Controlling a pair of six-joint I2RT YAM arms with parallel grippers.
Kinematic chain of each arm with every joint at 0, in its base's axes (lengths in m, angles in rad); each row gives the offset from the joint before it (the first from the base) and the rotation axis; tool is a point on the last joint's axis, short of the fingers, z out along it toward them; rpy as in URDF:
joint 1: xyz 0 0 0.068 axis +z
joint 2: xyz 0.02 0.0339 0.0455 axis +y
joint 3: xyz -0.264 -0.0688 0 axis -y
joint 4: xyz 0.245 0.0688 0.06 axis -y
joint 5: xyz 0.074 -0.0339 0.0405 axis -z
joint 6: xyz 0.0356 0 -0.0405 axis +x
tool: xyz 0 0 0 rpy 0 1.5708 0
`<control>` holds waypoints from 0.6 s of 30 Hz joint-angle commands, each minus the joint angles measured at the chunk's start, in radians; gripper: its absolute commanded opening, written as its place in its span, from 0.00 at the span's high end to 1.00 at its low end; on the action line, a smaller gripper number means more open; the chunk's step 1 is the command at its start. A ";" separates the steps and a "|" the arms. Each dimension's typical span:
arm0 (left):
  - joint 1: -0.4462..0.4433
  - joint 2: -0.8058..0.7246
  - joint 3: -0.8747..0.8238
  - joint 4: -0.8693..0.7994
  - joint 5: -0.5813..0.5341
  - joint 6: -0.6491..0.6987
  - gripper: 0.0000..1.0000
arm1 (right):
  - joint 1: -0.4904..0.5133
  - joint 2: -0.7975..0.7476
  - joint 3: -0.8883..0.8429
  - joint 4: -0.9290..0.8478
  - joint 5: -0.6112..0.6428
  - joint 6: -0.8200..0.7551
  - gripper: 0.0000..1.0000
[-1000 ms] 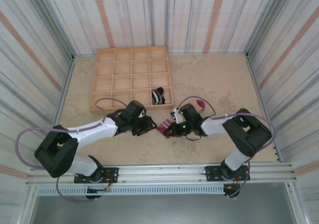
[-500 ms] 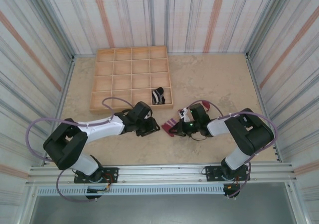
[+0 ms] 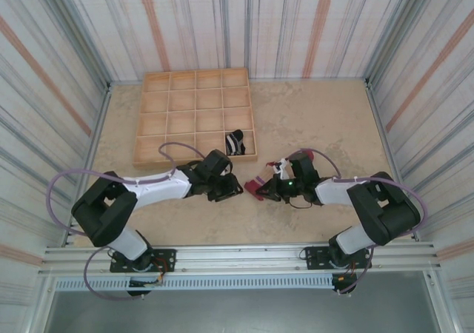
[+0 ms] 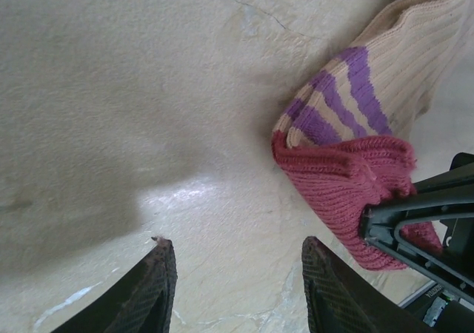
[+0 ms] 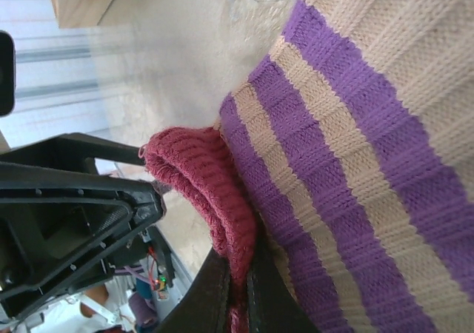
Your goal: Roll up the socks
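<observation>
beige sock (image 4: 370, 89): on table (image 3: 318, 118) (red cuff bunched) | black sock (image 3: 235, 142): in tray (image 3: 181, 100) compartment

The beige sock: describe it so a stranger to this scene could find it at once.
Find the wooden grid tray on the far left of the table. Just off its near right corner lies the beige sock. Unlike the black sock inside the tray, it has purple stripes and a dark red cuff.

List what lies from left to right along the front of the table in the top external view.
left arm's elbow → left jaws, open → beige sock with red cuff → right arm's elbow
</observation>
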 commanded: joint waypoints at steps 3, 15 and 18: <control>-0.025 0.040 0.050 0.006 -0.026 0.019 0.52 | -0.018 0.021 -0.036 -0.026 0.026 0.017 1.00; -0.077 0.158 0.128 0.027 -0.044 0.011 0.51 | -0.078 0.086 -0.092 -0.003 0.035 0.020 1.00; -0.083 0.184 0.149 0.024 -0.049 0.012 0.52 | -0.081 0.083 -0.087 -0.013 0.034 0.015 1.00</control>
